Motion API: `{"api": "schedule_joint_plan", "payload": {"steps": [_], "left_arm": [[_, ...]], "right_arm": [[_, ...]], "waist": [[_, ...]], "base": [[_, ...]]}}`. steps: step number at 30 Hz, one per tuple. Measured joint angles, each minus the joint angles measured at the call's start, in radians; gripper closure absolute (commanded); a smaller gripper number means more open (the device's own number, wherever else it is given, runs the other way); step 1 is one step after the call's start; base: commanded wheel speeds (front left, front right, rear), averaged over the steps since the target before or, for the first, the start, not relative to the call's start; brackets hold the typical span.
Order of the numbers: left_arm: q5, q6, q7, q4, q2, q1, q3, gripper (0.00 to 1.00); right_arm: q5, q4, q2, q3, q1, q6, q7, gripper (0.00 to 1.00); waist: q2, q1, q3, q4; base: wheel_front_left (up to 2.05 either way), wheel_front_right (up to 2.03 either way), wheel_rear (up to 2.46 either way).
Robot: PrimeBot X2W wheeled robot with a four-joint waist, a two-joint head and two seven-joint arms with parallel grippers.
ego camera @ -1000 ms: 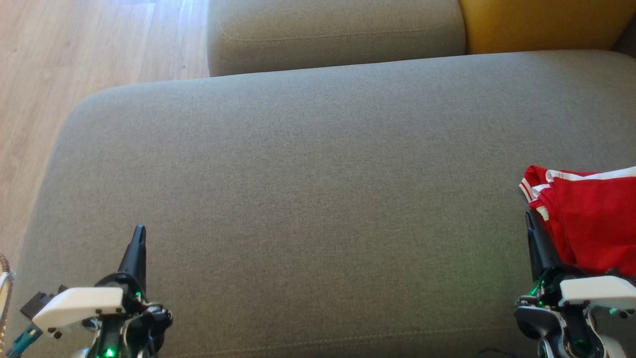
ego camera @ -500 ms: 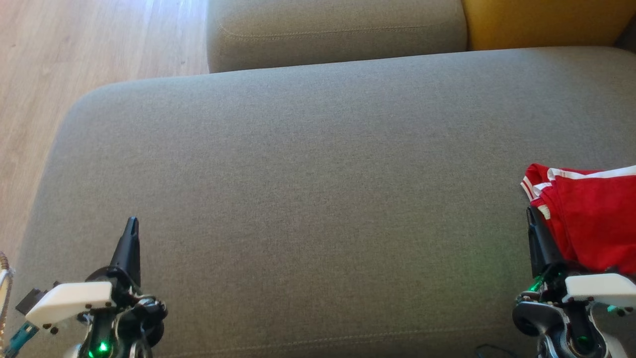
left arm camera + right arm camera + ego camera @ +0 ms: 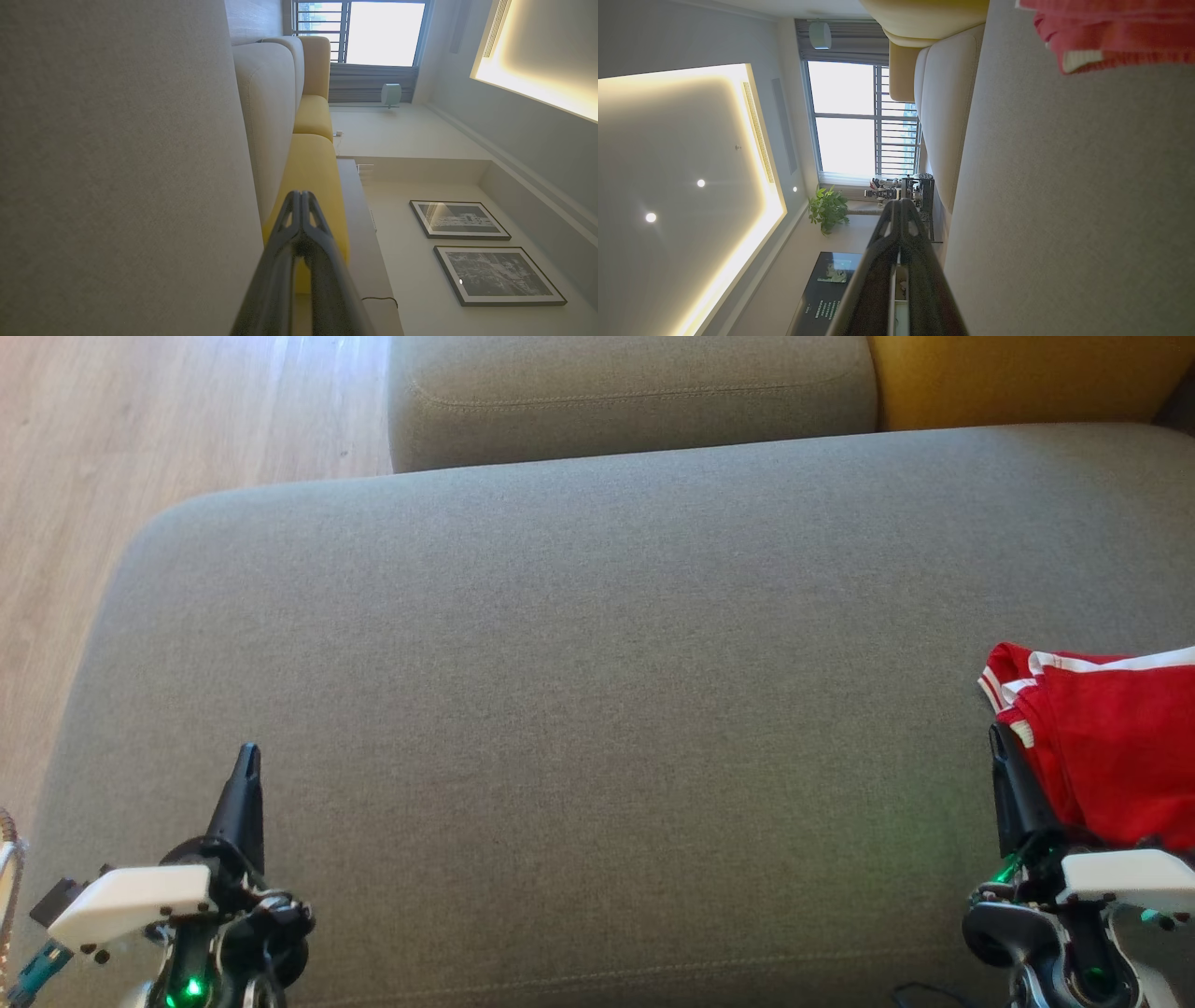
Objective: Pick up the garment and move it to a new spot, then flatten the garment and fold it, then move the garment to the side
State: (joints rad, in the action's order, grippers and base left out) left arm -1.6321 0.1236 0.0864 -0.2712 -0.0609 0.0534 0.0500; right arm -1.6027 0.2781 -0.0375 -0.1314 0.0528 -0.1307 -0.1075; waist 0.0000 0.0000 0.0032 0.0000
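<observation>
- Since only a slight leftward drift of the left gripper (image 3: 247, 751) has been registered, the arms are judged settled.
- Its jaws and those of the right gripper (image 3: 999, 739) are pressed together, empty.
- The red garment (image 3: 1111, 756) is left seemingly folded at the right edge of the grey sofa seat (image 3: 579, 644), suggesting completion.
- Wooden floor (image 3: 140, 420) and a yellow cushion (image 3: 1018, 378) are seen beyond.

head: looks down on sofa seat (image 3: 560, 663) | wrists: sideways, skimming same seat
</observation>
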Motion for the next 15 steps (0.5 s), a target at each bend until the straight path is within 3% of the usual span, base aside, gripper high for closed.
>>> {"api": "schedule_joint_plan", "payload": {"steps": [15], "left_arm": [[0.001,0.0,0.002,0.0,0.002,0.0,0.003,1.0]], "right_arm": [[0.0,0.0,0.0,0.0,0.0,0.0,0.0,1.0]], "waist": [[0.0,0.0,0.0,0.0]], "base": [[0.0,0.0,0.0]]}}
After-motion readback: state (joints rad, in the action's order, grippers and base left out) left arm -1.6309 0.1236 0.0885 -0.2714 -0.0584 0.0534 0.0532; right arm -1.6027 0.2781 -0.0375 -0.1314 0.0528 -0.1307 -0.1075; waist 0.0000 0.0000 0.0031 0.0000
